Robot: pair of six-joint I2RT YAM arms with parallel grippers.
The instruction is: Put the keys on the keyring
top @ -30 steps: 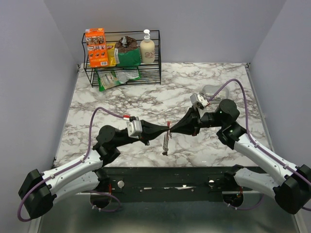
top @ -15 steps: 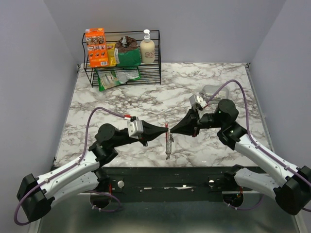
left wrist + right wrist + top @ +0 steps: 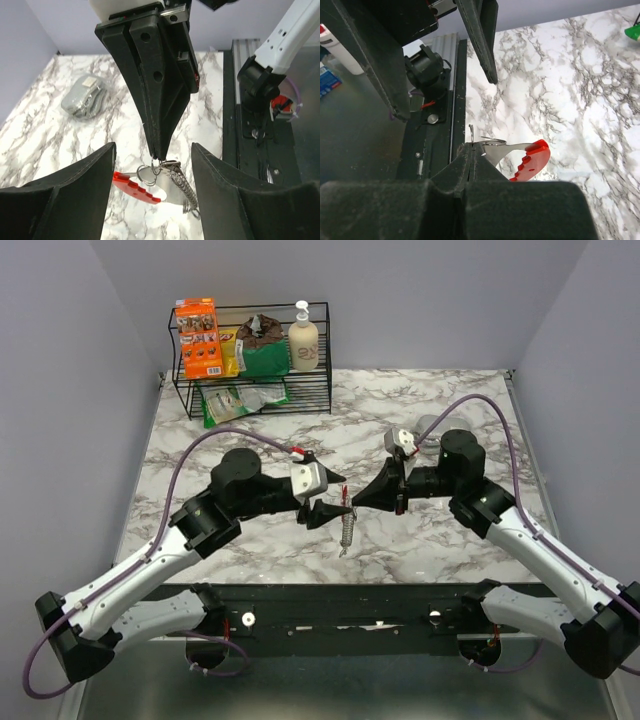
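The keyring (image 3: 346, 522), a flat piece with a red curved side (image 3: 134, 185) and a gray ridged side (image 3: 183, 186), hangs above the marble table near its front edge. My right gripper (image 3: 353, 503) is shut on the small wire loop (image 3: 148, 173) at its top end. In the right wrist view the pinched tips (image 3: 470, 148) hide part of the loop, and the red side (image 3: 531, 159) sticks out to the right. My left gripper (image 3: 328, 502) stands open, its fingers (image 3: 75, 200) on either side of the keyring without touching it. I cannot make out the keys in any view.
A black wire rack (image 3: 252, 390) at the back left holds an orange box (image 3: 198, 337), green bags and a pump bottle (image 3: 303, 340). A gray pouch (image 3: 432, 426) lies behind the right arm. A black rail (image 3: 340, 602) runs along the near edge.
My left gripper has opened and let go of the keyring, and it has turned a little, almost in place. The right gripper stays shut on the loop.
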